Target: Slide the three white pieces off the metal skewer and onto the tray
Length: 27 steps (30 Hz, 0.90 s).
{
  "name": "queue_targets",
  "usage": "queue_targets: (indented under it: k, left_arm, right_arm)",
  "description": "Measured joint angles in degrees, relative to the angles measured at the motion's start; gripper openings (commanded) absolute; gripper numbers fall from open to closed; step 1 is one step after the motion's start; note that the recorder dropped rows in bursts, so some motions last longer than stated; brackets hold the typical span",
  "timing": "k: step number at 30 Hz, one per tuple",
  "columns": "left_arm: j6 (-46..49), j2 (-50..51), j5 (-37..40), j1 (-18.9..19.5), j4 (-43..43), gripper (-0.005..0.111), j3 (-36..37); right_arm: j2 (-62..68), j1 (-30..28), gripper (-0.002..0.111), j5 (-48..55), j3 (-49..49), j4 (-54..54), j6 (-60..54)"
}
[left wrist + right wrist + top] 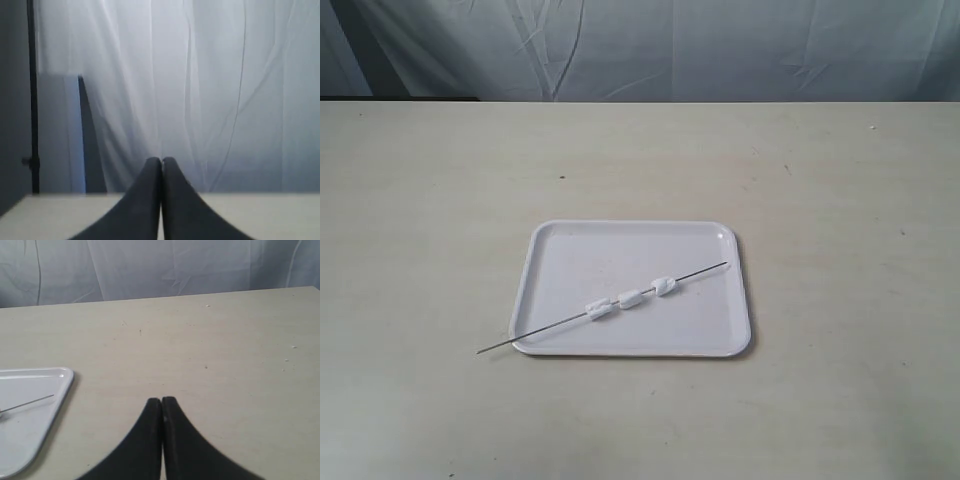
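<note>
On the beige table (840,200), near its middle, sat the white tray (620,250). The metal skewer (550,327) lay slantwise across it, one tip by the far right corner and the other poking out past the near left rim. All three white pieces (631,298) were threaded on it, bunched around mid-rod (none had come off, so by my reckoning the whole job remained). Neither arm showed in the exterior view. The left gripper (161,162) had its jaws pressed together on nothing, facing the curtain (210,75). The right gripper (161,402) was likewise clenched and empty, over bare table off to one side of the tray.
</note>
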Motion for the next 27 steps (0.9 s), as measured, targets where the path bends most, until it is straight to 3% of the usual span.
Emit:
queue_targets:
  k: [9,17,21,27]
  left_arm:
    - [0.0,-0.1,-30.4,0.0,-0.6,0.000,0.0]
    - [0.0,-0.1,-42.6,0.0,1.4,0.000,0.0]
    - [-1.5,-0.1,-42.4,0.0,2.8,0.000,-0.7]
    - [-11.4,0.0,-21.6,0.0,15.0,0.001,-11.1]
  right_arm:
    - [0.0,0.0,-0.001,0.0,0.0,0.0,0.0]
    - [0.0,0.0,-0.001,0.0,0.0,0.0,0.0]
    - [0.0,0.0,-0.001,0.0,0.0,0.0,0.0]
    - [0.0,0.0,-0.001,0.0,0.0,0.0,0.0]
